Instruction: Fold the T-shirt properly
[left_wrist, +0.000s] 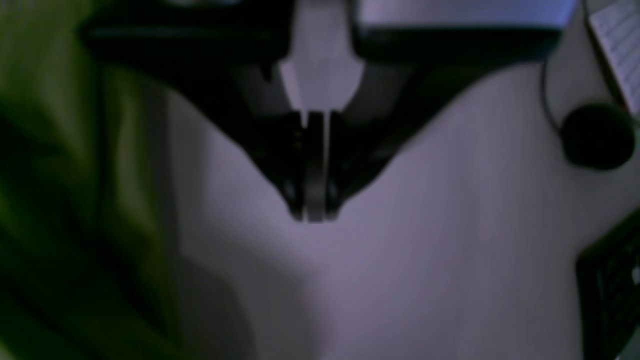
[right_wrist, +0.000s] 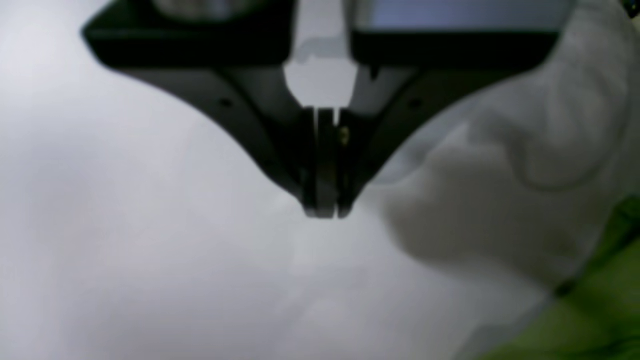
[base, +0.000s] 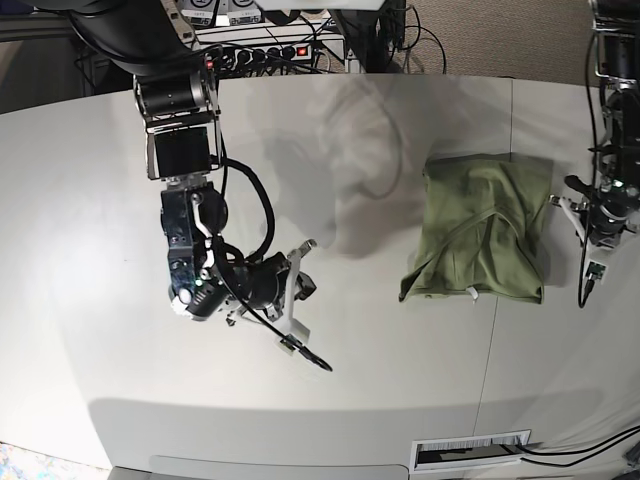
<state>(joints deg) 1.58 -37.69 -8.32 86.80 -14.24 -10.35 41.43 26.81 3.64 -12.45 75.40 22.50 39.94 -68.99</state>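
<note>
The T-shirt (base: 485, 240), olive green, lies folded into a rough rectangle on the white table (base: 90, 200) at the right. A small white tag (base: 468, 293) shows at its near edge. My right gripper (base: 320, 364) hovers over bare table well to the left of the shirt, shut and empty. In the right wrist view the right gripper (right_wrist: 325, 214) has its jaws pressed together, and the T-shirt (right_wrist: 600, 310) fills the lower right corner. My left arm (base: 606, 215) stands just right of the shirt. The left gripper (left_wrist: 314, 216) is shut on nothing, with the T-shirt (left_wrist: 65, 190) blurred at its left.
A power strip and cables (base: 270, 45) run along the table's back edge. A vent grille (base: 470, 452) sits at the front edge. A black round object (left_wrist: 597, 135) on a cable lies at the right of the left wrist view.
</note>
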